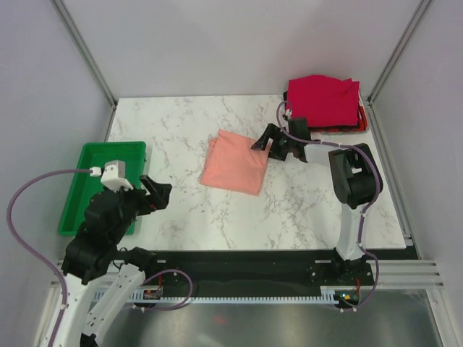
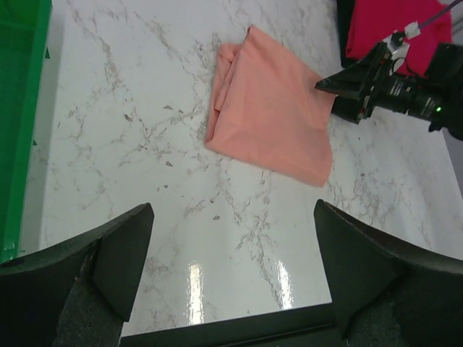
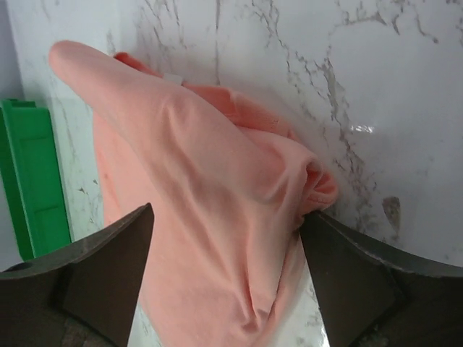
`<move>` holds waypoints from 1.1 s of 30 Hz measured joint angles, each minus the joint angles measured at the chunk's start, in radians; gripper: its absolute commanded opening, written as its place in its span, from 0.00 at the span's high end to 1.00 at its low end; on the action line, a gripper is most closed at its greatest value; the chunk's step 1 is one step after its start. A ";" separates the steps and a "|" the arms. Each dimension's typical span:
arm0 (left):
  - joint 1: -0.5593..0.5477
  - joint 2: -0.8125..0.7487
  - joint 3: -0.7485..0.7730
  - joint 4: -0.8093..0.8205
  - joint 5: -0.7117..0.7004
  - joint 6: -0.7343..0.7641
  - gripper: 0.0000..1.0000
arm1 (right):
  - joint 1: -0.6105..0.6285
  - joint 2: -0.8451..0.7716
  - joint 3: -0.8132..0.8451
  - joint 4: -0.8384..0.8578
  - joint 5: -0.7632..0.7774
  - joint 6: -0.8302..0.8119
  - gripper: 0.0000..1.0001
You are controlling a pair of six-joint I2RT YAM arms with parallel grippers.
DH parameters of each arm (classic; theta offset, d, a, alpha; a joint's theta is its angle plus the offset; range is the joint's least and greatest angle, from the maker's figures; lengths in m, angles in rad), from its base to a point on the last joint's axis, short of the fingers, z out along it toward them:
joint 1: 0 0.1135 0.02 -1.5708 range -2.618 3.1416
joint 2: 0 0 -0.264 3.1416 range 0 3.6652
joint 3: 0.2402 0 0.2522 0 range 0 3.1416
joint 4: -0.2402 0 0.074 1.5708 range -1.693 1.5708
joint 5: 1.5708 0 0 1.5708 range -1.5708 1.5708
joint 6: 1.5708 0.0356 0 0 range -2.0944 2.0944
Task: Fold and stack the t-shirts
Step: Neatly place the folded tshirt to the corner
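A salmon-pink t-shirt [image 1: 235, 163], folded into a rough rectangle, lies flat near the middle of the marble table [image 1: 181, 126]. My right gripper [image 1: 269, 144] is at its right edge, open wide. In the right wrist view the pink t-shirt [image 3: 210, 202] fills the gap between the fingers [image 3: 108, 267], and the right finger touches its bunched fold. A stack of folded t-shirts [image 1: 323, 100], crimson on top with an orange-red edge below, sits at the back right corner. My left gripper [image 1: 158, 192] hovers open over bare marble near the front left, well clear of the pink t-shirt [image 2: 271, 119].
A green plastic tray [image 1: 79, 195] stands at the table's left edge, beside my left arm. The right arm's black wrist [image 2: 391, 90] stretches between the pink shirt and the red stack [image 2: 391, 25]. Grey walls enclose the table.
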 measured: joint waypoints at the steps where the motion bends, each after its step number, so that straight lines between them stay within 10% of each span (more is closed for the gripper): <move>1: 0.000 -0.047 -0.009 -0.002 -0.010 0.000 0.00 | 0.000 0.005 -0.023 0.060 -0.010 0.016 0.16; 6: 0.000 -0.132 -0.022 0.011 -0.024 0.006 0.00 | 0.002 0.026 -0.134 0.312 -0.062 0.096 0.40; 12: 0.000 -0.124 -0.061 0.013 -0.030 0.013 0.00 | 0.038 0.105 -0.172 0.482 -0.127 0.186 1.00; 19: 0.000 -0.123 -0.063 0.013 -0.048 0.018 0.02 | 0.078 0.131 -0.135 0.458 -0.184 0.183 1.00; 33: 0.000 -0.119 -0.065 0.013 -0.054 0.023 0.06 | 0.005 0.032 0.493 -0.488 0.221 -0.335 1.00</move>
